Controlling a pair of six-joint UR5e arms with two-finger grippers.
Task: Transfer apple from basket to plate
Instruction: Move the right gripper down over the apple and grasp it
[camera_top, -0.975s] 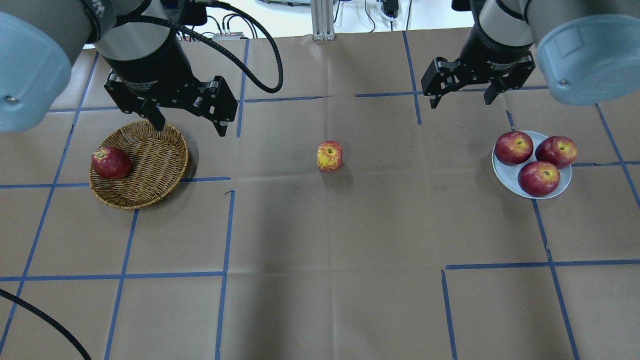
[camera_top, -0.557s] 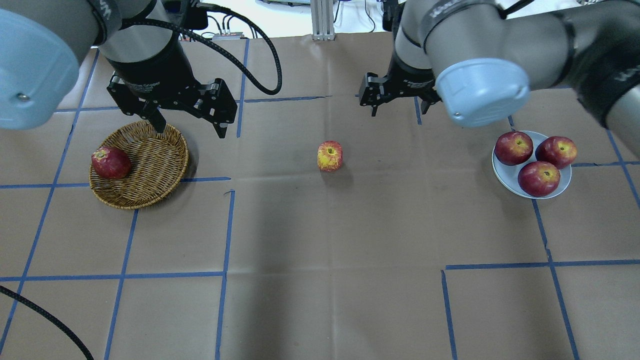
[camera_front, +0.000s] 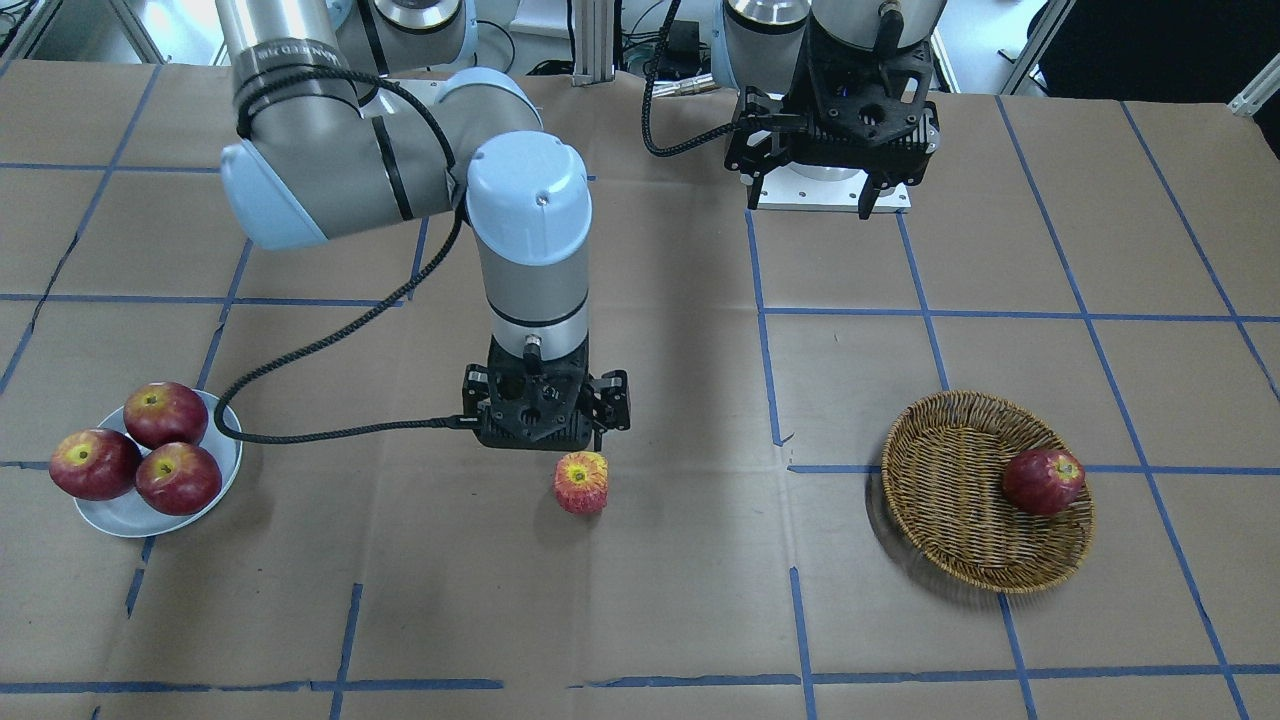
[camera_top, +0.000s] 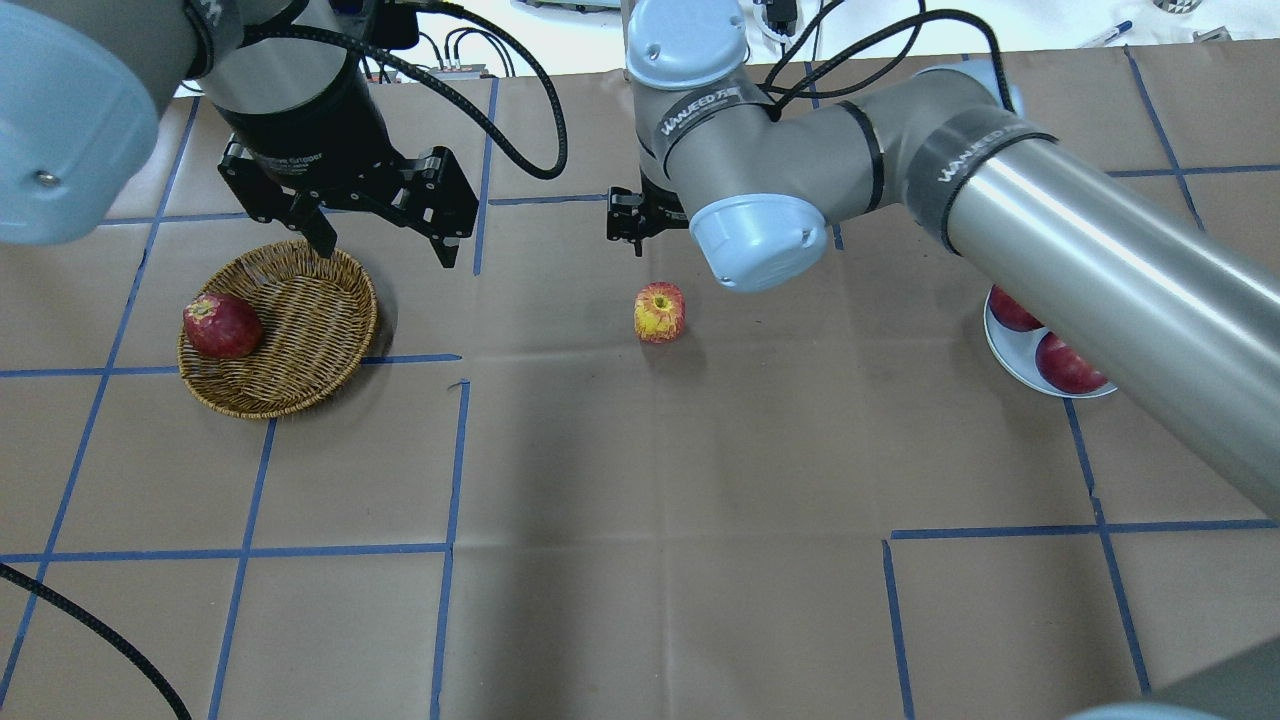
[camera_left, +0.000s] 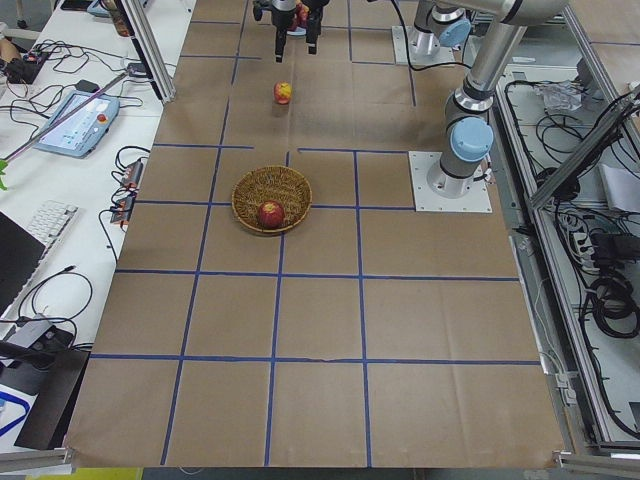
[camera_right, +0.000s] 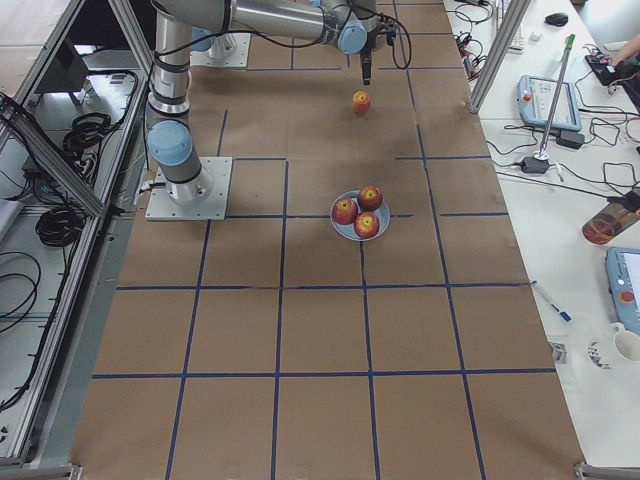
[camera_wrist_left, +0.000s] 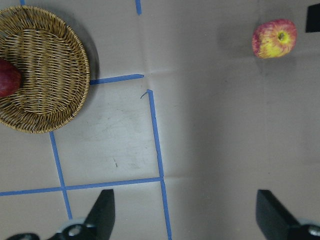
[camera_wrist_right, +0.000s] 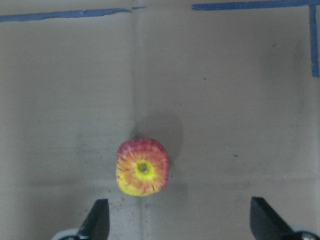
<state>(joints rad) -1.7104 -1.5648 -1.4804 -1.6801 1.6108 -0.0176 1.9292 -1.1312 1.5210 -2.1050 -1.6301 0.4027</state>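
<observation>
Over the middle of the table (camera_top: 640, 500), my right jaws hang wide open just by the apple (camera_top: 659, 312), which sits on the table untouched. My left jaws are open too, by the basket (camera_top: 310, 310); the plate (camera_front: 130, 522) is far off on my right.

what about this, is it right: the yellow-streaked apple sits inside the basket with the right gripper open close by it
Not inside the basket: the yellow-streaked apple sits on the bare table, well apart from the basket, as the overhead view shows. The right gripper is open close by it.
</observation>
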